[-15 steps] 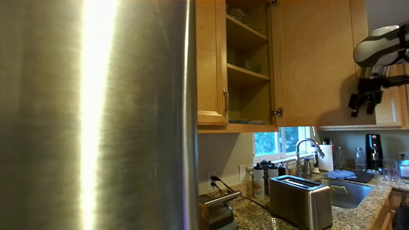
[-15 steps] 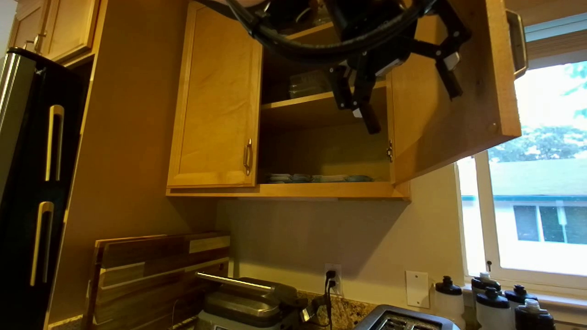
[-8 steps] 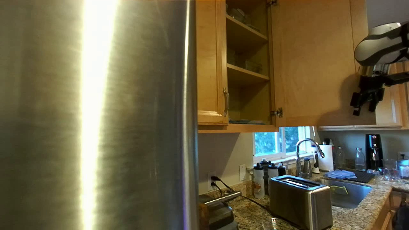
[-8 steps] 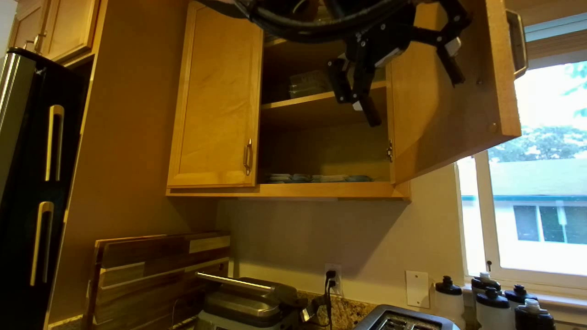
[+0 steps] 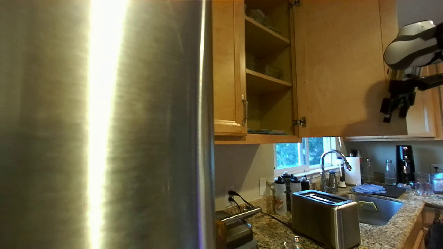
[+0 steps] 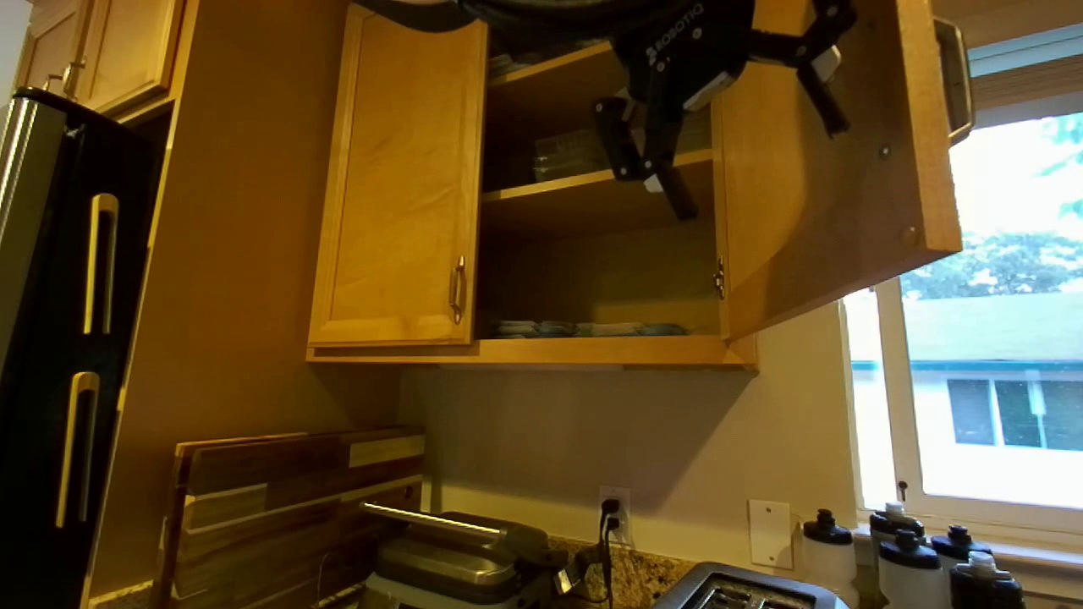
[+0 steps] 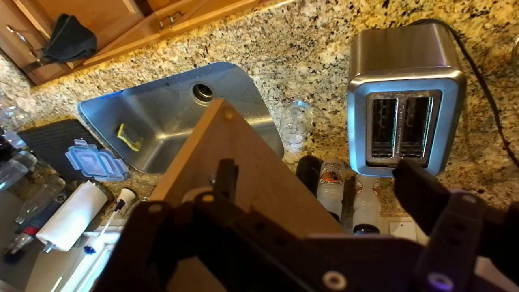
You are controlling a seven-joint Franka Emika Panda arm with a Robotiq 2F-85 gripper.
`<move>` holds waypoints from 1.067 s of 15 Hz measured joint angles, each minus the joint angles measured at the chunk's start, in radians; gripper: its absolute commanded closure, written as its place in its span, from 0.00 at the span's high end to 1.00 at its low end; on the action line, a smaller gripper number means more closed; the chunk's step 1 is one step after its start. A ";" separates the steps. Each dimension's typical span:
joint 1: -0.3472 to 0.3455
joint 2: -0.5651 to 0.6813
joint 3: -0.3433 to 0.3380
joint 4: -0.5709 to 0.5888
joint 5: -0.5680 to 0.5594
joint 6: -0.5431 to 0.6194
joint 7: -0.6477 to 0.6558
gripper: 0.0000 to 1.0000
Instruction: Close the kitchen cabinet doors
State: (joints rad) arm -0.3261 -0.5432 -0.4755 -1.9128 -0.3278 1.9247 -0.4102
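Widely spread, the gripper [image 6: 759,169] hangs near the open door's [image 6: 850,201] edge.

This was a kitchen: wooden cabinet doors [image 6: 393,169] hung above a speckled counter [image 7: 300,44], a toaster [image 7: 400,121] stood there beside water bottles [image 7: 331,194], a curved tap [image 5: 323,169] rose by a metal sink [image 7: 174,107] near a window [image 5: 288,157], and there were paper towels [image 7: 75,215], upright cutting boards [image 6: 296,516] and a big steel fridge [image 5: 155,124] as well

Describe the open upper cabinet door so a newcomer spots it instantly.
In an exterior view, find the window, then the upper cabinet just left. The open door hangs on that cabinet's window-side edge. It juts outward; the other door lies shut.
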 measured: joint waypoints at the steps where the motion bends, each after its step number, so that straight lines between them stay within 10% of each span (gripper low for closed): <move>1: 0.000 0.001 -0.003 0.000 0.000 0.000 -0.015 1.00; 10: -0.050 0.002 -0.017 0.000 -0.042 -0.007 0.003 1.00; 16: -0.044 0.008 -0.037 -0.033 -0.038 0.199 -0.006 1.00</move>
State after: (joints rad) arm -0.3700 -0.5349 -0.5121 -1.9456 -0.3657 2.1234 -0.4158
